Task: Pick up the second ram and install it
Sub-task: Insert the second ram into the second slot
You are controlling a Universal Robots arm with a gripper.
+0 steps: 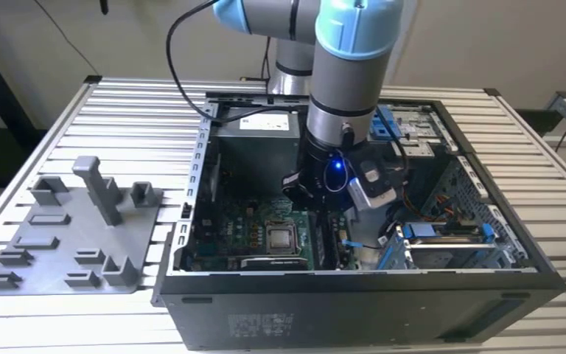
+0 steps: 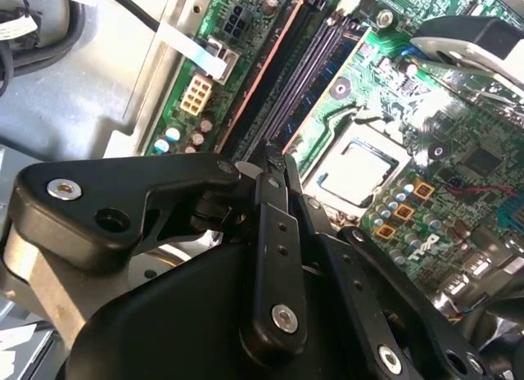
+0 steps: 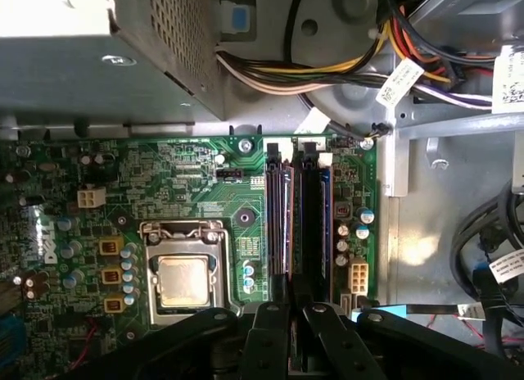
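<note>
I've got the black gripper (image 3: 288, 331) down inside the open black PC case (image 1: 362, 295) on the slatted bench (image 1: 116, 118), fingers (image 2: 274, 224) pinched nearly shut on 1 thin dark RAM stick (image 3: 287, 224), standing over the mobo's slots; 1 grey plastic tray (image 1: 67, 243) sits beside the case.

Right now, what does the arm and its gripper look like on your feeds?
The arm is grey tube with light blue joint caps, a black cable looping alongside and a blue light glowing at the wrist. The gripper is black, with flat linkage bars pinned by silver screws.
</note>
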